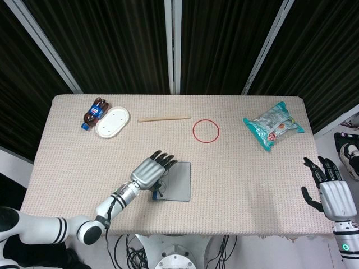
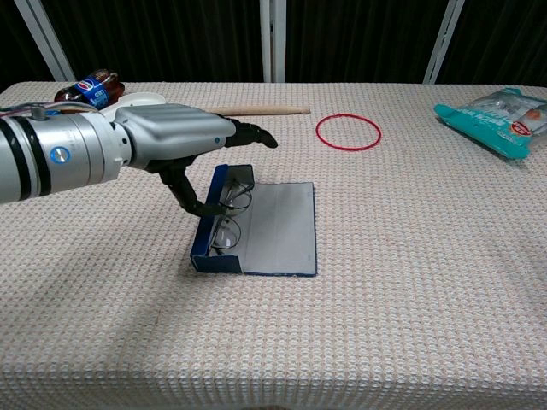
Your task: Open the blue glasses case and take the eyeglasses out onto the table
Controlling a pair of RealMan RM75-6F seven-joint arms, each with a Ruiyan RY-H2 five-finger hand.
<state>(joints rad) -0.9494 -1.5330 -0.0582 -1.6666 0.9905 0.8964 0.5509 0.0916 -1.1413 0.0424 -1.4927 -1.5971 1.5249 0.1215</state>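
**Case open, glasses not yet grasped**

Blue glasses case (image 2: 256, 231) lies open, flat on the table (image 2: 410, 282), near centre and slightly toward 7 o'clock in the head view. Lid flap lies flat toward 3 o'clock; the tray wall runs along the 9 o'clock side. Eyeglasses (image 2: 226, 213) sit in the tray against that wall, wire frame, lenses facing up.

Left hand (image 2: 175, 145) hovers over the tray, fingers (image 2: 248, 132) spread, thumb pointed down toward the frame. Grasping nothing; I can't tell whether the thumb tip touches the glasses. Right hand (image 1: 332, 193) idles off the table edge at 4 o'clock, fingers released.

Handling, my read:
- Glasses are light, thin and bendy; lenses are slick and scratch easily.
- Pinch the bridge or a rim edge, not a lens face.
- The case is light too, so it will likely slide or lift with the frame. Pull straight up, gently.
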